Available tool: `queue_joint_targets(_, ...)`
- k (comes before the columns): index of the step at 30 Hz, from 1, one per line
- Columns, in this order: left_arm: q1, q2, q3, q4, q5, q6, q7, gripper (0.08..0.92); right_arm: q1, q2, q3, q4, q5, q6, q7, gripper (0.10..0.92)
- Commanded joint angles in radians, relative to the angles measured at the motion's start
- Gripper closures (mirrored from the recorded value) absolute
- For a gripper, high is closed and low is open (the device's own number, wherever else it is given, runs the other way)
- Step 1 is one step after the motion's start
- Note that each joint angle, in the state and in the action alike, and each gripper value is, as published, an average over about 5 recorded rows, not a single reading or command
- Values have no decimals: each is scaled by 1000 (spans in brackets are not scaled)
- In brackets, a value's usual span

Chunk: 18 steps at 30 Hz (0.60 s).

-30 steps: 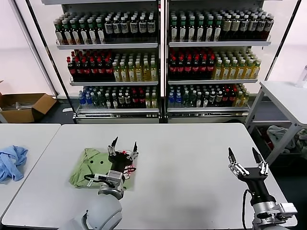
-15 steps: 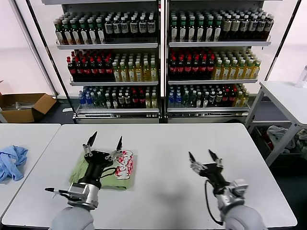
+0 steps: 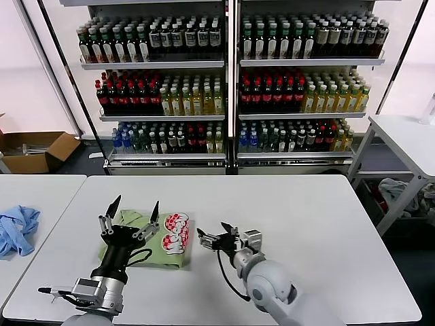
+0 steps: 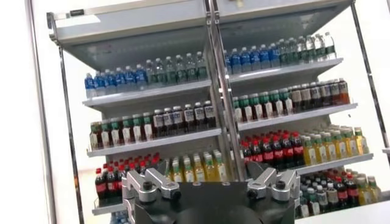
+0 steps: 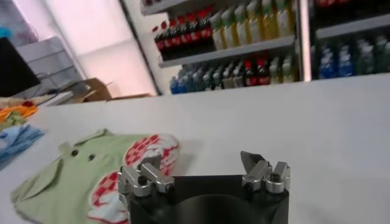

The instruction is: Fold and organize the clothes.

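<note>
Currently I see folded shirt (image 3: pixel 151 238) on table's (image 3: pixel 299 210) left part. Left gripper (image 3: pixel 129 216) raised over shirt, fingers apart, empty. Right gripper (image 3: pixel 216 237) just beside shirt, fingers apart, empty.

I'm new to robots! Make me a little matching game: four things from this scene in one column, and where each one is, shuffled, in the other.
Things:
1. green shirt
2. left gripper
3. right gripper
4. blue cloth

Places:
A. on the neighbouring table at far left
B. low over the table, beside the shirt's logo edge
C. folded on the white table
D. raised above the shirt, fingers pointing up

Pairs: 1-C, 2-D, 3-B, 4-A
</note>
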<state>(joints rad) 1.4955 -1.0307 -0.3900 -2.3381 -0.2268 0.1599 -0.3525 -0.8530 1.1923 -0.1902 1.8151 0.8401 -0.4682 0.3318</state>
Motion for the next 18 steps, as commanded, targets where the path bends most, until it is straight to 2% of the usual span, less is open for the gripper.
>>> queue_joint_targets(1,57,-30,-45,-25,12,-2,32,177,158,148,-147,-206,39,-86,-20,203)
queue_joint_targets(10,68,-34,-51,-27,12,-2,33,177,161,203,-145,-290,13,-87,-48,211)
queue_joint_targets(13,69,-36,-49,-26,13,-1,33,177,157,205,-144,-298,3,-85,-55,259)
queue_joint_targets(18,66,-42,-41,-22,11,5,32,177,155,198,-138,-297,-11,-76,-64,401)
